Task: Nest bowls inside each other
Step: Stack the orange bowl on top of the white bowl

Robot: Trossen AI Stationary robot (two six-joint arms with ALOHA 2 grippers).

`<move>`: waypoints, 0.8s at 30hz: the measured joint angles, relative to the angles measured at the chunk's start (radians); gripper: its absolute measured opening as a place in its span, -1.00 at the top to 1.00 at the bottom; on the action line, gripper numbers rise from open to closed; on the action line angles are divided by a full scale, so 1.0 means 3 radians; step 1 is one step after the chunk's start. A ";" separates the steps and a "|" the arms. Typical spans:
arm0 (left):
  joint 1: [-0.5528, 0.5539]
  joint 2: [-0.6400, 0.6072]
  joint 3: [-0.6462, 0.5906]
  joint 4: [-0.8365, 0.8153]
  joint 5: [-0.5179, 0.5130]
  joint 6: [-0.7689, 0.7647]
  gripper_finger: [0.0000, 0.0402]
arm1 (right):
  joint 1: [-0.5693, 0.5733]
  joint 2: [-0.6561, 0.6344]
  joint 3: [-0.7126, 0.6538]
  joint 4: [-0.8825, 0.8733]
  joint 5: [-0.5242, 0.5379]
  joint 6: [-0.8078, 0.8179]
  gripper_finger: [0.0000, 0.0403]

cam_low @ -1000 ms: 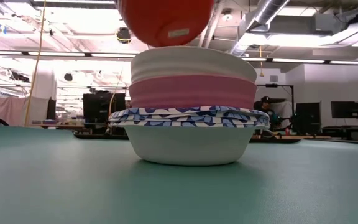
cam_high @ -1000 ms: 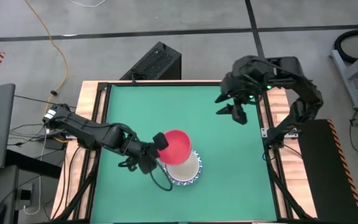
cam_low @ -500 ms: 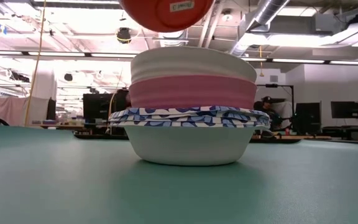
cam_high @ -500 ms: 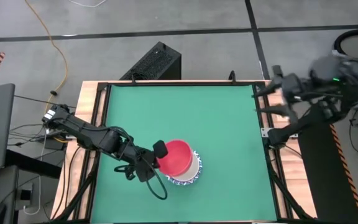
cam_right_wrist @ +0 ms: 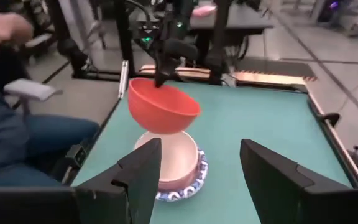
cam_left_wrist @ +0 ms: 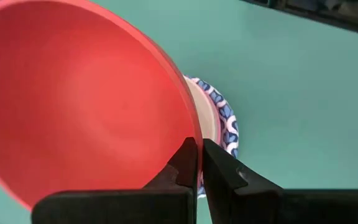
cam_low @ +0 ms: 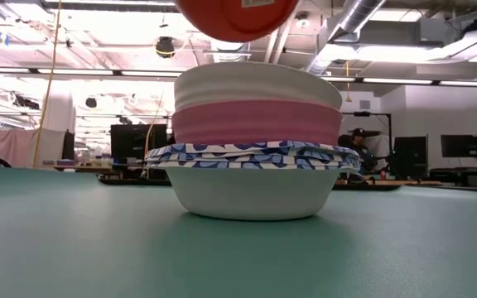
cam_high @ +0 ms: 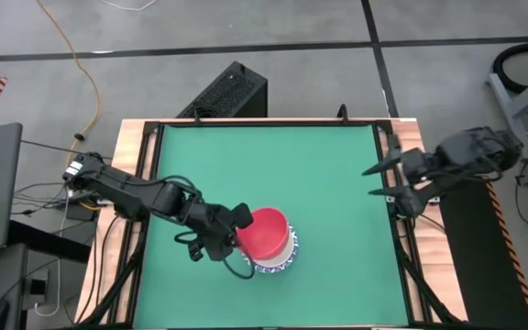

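High view: the green table (cam_high: 319,183) lies bare from twelve to three o'clock; the stack of bowls (cam_high: 278,257) sits toward six o'clock, just front of the middle. The left gripper (cam_high: 238,229) pinches the red bowl (cam_high: 262,233) by its rim at nine o'clock, above the stack. The right gripper (cam_high: 379,181) waits at the three o'clock edge, fingers spread, holding nothing.

Low view: the red bowl (cam_low: 237,15) hangs clear above the cream-white bowl (cam_low: 257,84), pink bowl (cam_low: 257,122) and blue-rimmed bowls (cam_low: 251,154); a lit workshop stands behind.

Left wrist view: closed fingers (cam_left_wrist: 185,168) clamp the red rim.

Right wrist view: a person's sleeve (cam_right_wrist: 17,146) shows beside the table.
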 joint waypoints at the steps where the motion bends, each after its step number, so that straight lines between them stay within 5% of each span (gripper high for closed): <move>1: 0.0036 0.0000 0.0000 0.0018 0.0052 0.0001 1.00 | 0.0017 -0.0089 -0.0122 0.0035 0.0031 0.0028 -0.19; 13: 0.0327 0.0229 0.0004 -0.0015 0.0025 0.0417 1.00 | 0.0100 -0.0673 -0.0897 0.0478 0.0037 0.0096 -0.19; 24: 0.0337 0.0608 0.0000 -0.0294 -0.0424 0.0498 1.00 | 0.0100 -0.0681 -0.1020 0.0501 0.0026 0.0088 -0.19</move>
